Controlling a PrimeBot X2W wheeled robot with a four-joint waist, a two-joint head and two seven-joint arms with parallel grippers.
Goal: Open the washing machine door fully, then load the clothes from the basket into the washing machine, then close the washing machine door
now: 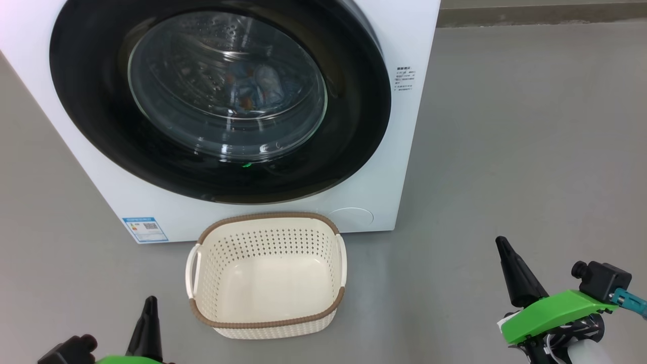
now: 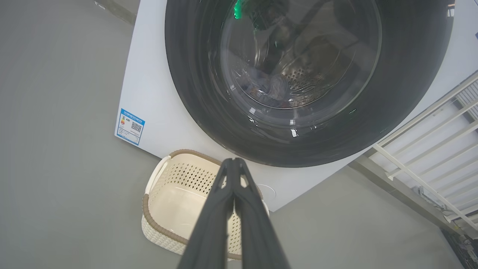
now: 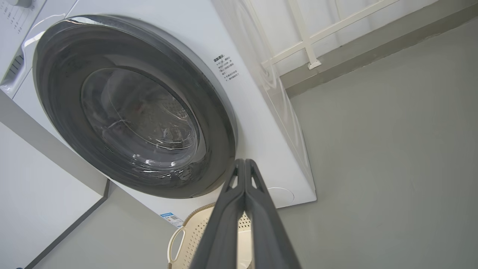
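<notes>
Washing machine door (image 1: 91, 101) sits shut against the washing machine (image 1: 409, 35) front, w/ the clothes (image 1: 255, 88) visible thru its glass in the drum; the basket (image 1: 268, 218) stands empty on the floor just in front. Left gripper (image 1: 150, 303) & right gripper (image 1: 503, 246) hang low either side, both clenched on nothing. Risk: if the latch hasn't caught (can't tell here), door could swing open.

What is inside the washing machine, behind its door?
Through the glass of the washing machine door, blue clothes with orange-brown print lie in the drum. The door's black ring covers the drum's edges, so garments there cannot be seen.
</notes>
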